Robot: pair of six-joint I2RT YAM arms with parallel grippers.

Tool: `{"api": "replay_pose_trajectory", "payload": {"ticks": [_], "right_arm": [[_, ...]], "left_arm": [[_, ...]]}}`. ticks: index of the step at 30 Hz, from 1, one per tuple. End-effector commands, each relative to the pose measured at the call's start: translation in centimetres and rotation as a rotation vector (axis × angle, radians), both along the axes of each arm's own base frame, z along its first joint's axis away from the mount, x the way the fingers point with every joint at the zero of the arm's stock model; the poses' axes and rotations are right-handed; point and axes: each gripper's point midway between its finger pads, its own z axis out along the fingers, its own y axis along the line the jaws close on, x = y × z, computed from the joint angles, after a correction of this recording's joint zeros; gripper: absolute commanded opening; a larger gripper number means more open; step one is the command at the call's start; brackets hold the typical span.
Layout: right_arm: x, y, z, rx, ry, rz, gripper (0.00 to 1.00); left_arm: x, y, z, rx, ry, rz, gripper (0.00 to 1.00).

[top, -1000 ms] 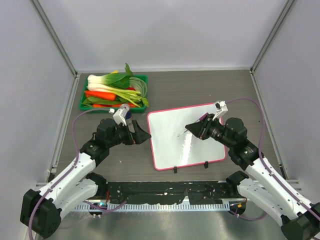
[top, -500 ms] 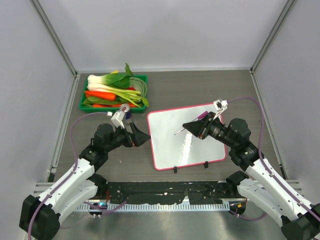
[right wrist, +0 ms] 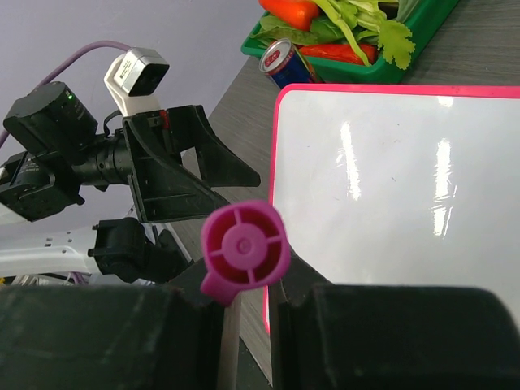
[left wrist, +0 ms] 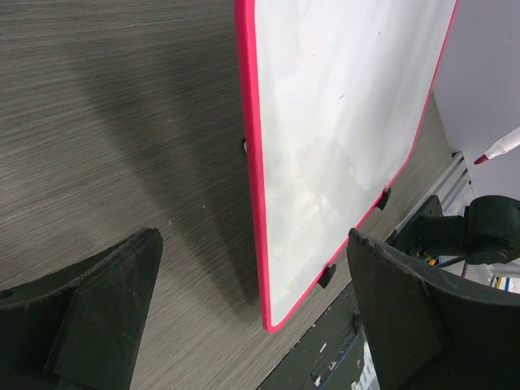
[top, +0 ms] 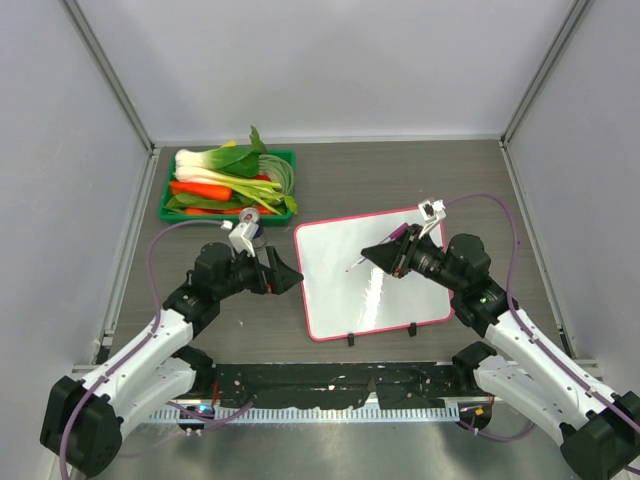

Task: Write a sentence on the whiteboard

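Observation:
The whiteboard (top: 375, 290) stands propped at a slant on the table, glossy white with a pink-red frame; the same whiteboard (left wrist: 341, 122) fills the left wrist view, and I see the whiteboard (right wrist: 390, 187) in the right wrist view too. No sentence shows on it; its face is bare. My right gripper (top: 387, 255) is shut on a marker (top: 360, 264) with a pink end cap (right wrist: 244, 250), its tip (left wrist: 481, 158) raised above the board's middle. My left gripper (top: 287, 272) stands open at the board's left edge with nothing between its fingers (left wrist: 106, 301).
A green tray (top: 168, 195) of leeks, carrots and greens sits at the back left. A drink can (right wrist: 286, 67) stands between the tray and the board's far left corner. Grey walls close in the table on three sides.
The right gripper has carried the marker a little to the left over the board. The left gripper is still beside the board's left edge and stays open.

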Motion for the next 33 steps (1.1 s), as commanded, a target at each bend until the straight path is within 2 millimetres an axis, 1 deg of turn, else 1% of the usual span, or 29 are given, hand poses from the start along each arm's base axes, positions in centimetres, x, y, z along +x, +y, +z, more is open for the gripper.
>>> {"api": "replay_pose_trajectory", "payload": {"ticks": [1, 8, 10, 17, 19, 21, 26, 33], "right_arm": [[0.6, 0.0, 2.6, 0.021, -0.092, -0.011, 0.01], [0.8, -0.3, 2.5, 0.015, -0.093, -0.032, 0.01], [0.8, -0.3, 2.4, 0.009, -0.094, -0.03, 0.01], [0.9, -0.2, 2.3, -0.001, -0.112, -0.022, 0.01], [0.9, 0.0, 2.5, 0.002, -0.119, -0.014, 0.01], [1.0, 0.0, 2.6, 0.005, -0.124, -0.013, 0.01], [1.4, 0.1, 2.6, -0.007, -0.131, -0.021, 0.01], [1.9, -0.4, 2.3, -0.04, -0.138, -0.054, 0.01]], "left_arm": [[0.6, -0.2, 1.7, -0.009, -0.055, -0.011, 1.0], [1.0, 0.3, 1.5, 0.006, -0.065, 0.023, 1.0], [0.9, 0.5, 0.6, 0.03, -0.029, 0.031, 1.0], [1.3, 0.4, -0.2, 0.054, -0.003, 0.034, 1.0], [1.5, 0.0, 0.0, 0.04, -0.007, 0.017, 1.0], [1.8, -0.7, 0.7, 0.007, -0.023, -0.003, 1.0], [3.0, -2.0, 1.4, -0.035, -0.048, -0.052, 1.0], [4.4, -4.0, 1.6, -0.131, -0.068, -0.137, 0.96]]}}
